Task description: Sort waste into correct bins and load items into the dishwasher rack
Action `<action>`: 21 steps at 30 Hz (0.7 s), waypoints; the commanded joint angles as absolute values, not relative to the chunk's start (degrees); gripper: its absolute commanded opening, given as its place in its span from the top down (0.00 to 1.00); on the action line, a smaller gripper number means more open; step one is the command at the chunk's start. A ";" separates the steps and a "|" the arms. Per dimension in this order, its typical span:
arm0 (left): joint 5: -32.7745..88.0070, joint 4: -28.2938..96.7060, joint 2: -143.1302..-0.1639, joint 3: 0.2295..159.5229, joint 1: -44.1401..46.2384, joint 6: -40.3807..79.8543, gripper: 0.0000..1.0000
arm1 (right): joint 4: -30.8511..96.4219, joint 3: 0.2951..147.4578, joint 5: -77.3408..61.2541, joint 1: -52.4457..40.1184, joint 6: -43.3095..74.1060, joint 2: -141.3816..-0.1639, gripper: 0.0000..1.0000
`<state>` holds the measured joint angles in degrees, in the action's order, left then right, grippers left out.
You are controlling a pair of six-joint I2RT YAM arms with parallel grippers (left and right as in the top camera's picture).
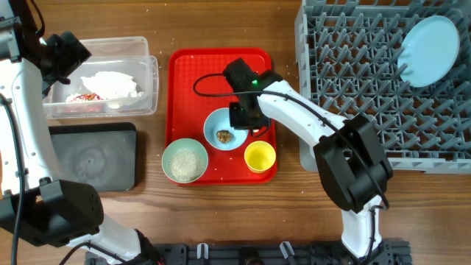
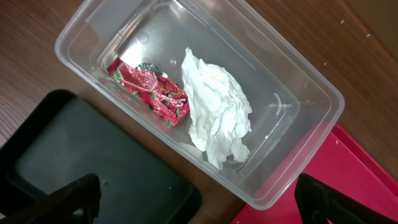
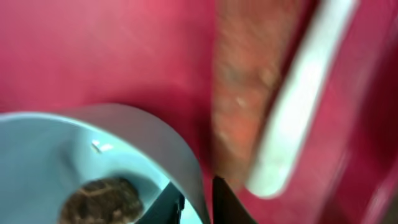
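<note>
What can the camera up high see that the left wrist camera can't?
Only the overhead view: the grey rack with the pale-blue plate in it, the blue bowl with a brown lump, the bowl of white grains, the yellow cup and the right arm.
Only the left wrist view: the wrapper and its silvery edge, and the napkin and its folds, up close.
Both: the clear tub with napkin and wrapper inside, the black tray and the red tray.

You are looking down on a brown wood-grain tabletop [image 1: 221,22] that fills the overhead view from edge to edge. Its grain runs from 9 o'clock to 3 o'clock. A few pale specks dot it toward 12 o'clock. A black rail [image 1: 294,254] lines the edge at 6 o'clock. The light is even, and shadows are soft.
</note>
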<state>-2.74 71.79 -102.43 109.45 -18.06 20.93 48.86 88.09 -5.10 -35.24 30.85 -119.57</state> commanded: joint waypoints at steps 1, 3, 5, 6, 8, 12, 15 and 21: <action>-0.93 71.66 -102.00 109.49 -18.11 21.45 0.00 | 44.53 88.92 -8.54 -35.18 30.04 -117.73 0.79; 0.51 71.92 -102.00 109.49 -18.11 21.45 0.00 | 40.71 88.92 -9.17 -35.18 30.24 -117.73 0.77; 1.34 72.27 -102.00 109.49 -18.11 21.47 0.00 | 36.16 88.92 -9.32 -35.18 31.00 -117.73 0.77; 1.63 72.38 -102.00 109.49 -18.11 21.47 0.00 | 35.18 88.92 -9.30 -35.18 31.48 -117.73 0.77; 2.98 72.79 -102.00 109.49 -18.11 21.47 0.00 | 31.94 88.92 -9.30 -35.18 31.53 -117.73 0.77; 4.91 73.76 -102.02 109.49 -15.27 21.15 0.00 | 29.54 90.15 -9.28 -34.37 31.46 -117.51 0.70; 4.91 74.87 -102.02 109.49 -7.94 19.44 0.00 | 35.29 95.13 -9.30 -28.42 30.92 -113.67 0.46; 4.93 73.82 -102.13 104.90 9.63 19.33 0.00 | 43.24 97.25 -9.06 -10.92 27.53 -103.74 0.28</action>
